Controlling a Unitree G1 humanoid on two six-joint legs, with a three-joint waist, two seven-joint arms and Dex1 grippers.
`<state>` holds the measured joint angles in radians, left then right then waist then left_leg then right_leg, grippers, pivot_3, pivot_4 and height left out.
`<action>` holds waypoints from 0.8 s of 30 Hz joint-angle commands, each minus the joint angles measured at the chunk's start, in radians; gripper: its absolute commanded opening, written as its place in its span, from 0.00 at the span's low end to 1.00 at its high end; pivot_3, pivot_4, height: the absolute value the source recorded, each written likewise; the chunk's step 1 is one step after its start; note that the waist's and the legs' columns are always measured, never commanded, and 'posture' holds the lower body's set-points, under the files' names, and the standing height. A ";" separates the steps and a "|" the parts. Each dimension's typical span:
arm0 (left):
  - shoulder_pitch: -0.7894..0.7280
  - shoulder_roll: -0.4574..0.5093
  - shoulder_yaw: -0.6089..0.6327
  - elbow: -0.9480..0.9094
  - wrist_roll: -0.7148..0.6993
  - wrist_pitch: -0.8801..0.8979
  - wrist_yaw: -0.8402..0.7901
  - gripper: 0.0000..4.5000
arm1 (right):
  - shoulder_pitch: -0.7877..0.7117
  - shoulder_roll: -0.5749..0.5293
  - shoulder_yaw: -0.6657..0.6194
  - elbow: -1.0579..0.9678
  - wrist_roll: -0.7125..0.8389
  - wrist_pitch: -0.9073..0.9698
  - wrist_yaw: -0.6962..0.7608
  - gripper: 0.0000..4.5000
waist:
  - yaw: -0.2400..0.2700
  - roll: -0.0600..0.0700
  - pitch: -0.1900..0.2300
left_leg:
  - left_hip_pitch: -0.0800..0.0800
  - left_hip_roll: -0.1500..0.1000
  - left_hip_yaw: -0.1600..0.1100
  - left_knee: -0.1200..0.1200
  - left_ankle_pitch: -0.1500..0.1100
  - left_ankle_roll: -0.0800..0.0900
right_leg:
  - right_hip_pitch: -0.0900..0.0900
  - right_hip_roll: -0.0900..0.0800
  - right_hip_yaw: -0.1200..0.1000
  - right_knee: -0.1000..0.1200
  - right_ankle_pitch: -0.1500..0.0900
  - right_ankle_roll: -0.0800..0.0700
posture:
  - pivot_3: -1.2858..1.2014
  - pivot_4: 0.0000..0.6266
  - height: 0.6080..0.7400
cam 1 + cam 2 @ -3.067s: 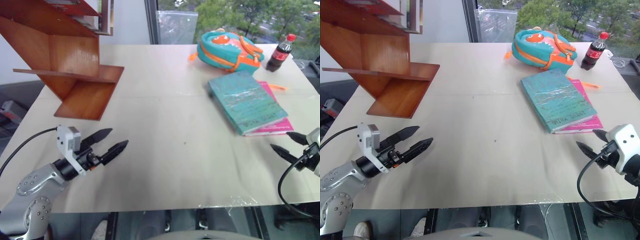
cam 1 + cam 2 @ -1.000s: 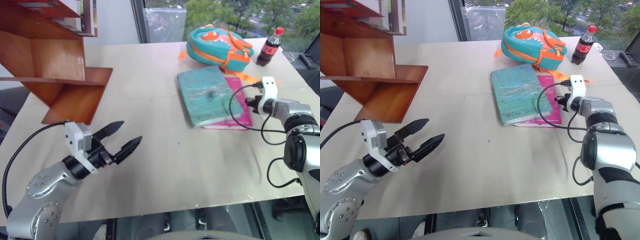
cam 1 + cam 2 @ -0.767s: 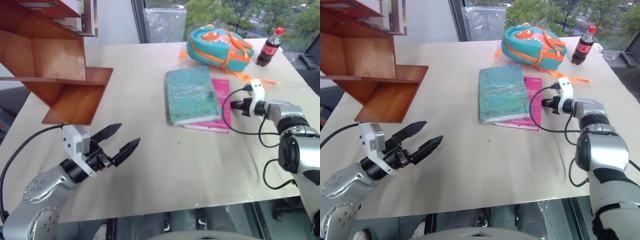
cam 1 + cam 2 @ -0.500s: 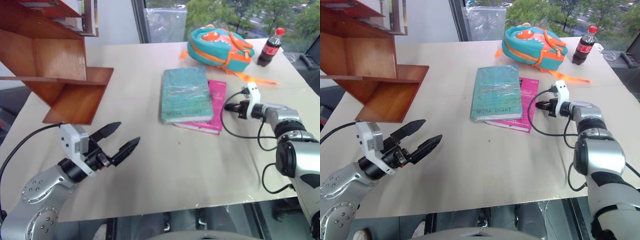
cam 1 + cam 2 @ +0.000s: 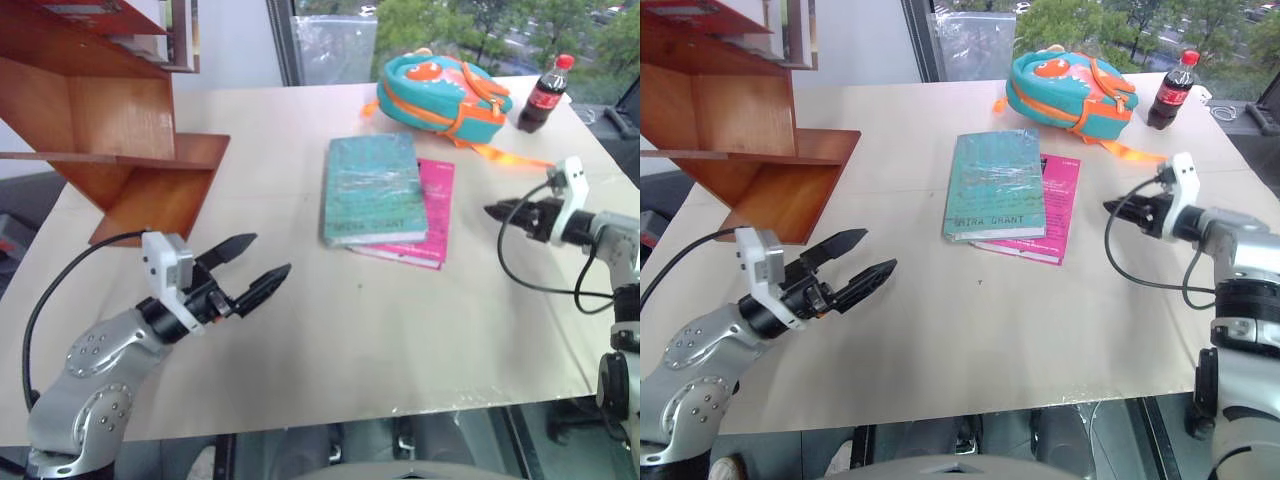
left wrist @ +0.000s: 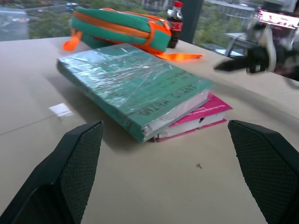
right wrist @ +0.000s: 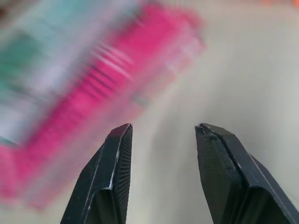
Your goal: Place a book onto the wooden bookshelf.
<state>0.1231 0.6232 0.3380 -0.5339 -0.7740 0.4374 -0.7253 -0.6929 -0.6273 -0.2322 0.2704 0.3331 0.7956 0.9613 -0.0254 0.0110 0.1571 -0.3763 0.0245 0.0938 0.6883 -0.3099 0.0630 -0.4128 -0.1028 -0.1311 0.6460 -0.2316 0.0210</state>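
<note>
The pale table (image 5: 330, 330) carries everything. At its far left corner stands the wooden bookshelf (image 5: 120, 150), reddish-brown with slanted panels and a flat board jutting toward the middle of the table. At the far side, toward the right, lies a teal and orange backpack (image 5: 440, 85) (its orange strap trails off to the right), with a dark cola bottle (image 5: 543, 92) with a red cap just to its right.

The book (image 5: 372, 188), thick, teal and glossy, lies flat near the middle of the table, well apart from the wooden bookshelf. It rests partly on a thinner pink book (image 5: 420, 215), which sticks out from under its right side and near edge.

The left gripper (image 5: 262, 268) hovers over the near left part of the table, its two black fingers spread wide and holding nothing, pointing toward the books. The right gripper (image 5: 497, 211) hangs above the table to the right of the pink book, clear of it; its fingers stand apart, as the right wrist view shows, and grip nothing
</note>
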 commanded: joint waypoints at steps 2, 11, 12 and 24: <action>-0.001 0.007 0.000 -0.007 0.005 -0.011 -0.017 1.00 | -0.085 0.075 0.047 -0.178 0.063 0.150 -0.123 0.49 | 0.003 0.000 0.000 | 0.000 -0.001 0.000 0.000 0.000 0.000 | 0.000 0.000 -0.001 0.000 0.000 0.000 | 0.52 0.24 1.00; 0.056 -0.015 0.033 -0.040 0.019 -0.033 0.005 1.00 | -0.179 0.199 0.307 -0.036 -0.061 -0.112 -0.112 0.01 | 0.014 -0.001 0.000 | -0.004 -0.003 -0.003 0.000 0.000 0.000 | 0.000 -0.001 -0.005 -0.003 0.000 0.000 | 0.52 0.24 1.00; 0.066 -0.017 0.039 -0.046 0.020 -0.035 0.009 1.00 | -0.185 0.212 0.333 -0.002 -0.083 -0.155 -0.110 0.01 | 0.014 -0.001 0.000 | -0.004 -0.003 -0.003 0.000 0.000 0.000 | 0.000 -0.001 -0.006 -0.003 0.000 0.000 | 0.52 0.24 1.00; 0.123 -0.043 0.068 -0.068 0.027 -0.061 0.041 1.00 | -0.051 0.108 0.522 0.121 -0.197 -0.392 0.182 0.01 | 0.017 -0.007 -0.003 | -0.002 -0.003 -0.006 0.000 0.000 0.000 | 0.003 -0.002 -0.007 -0.003 0.000 0.000 | 0.52 0.24 1.00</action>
<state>0.2433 0.5824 0.3830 -0.5684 -0.7453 0.3991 -0.6884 -0.8050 -0.4924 0.2449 0.3635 0.1649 0.3823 1.0881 -0.0079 0.0039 0.1539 -0.3775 0.0219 0.0876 0.6885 -0.3100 0.0631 -0.4089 -0.1047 -0.1387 0.6425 -0.2317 0.0210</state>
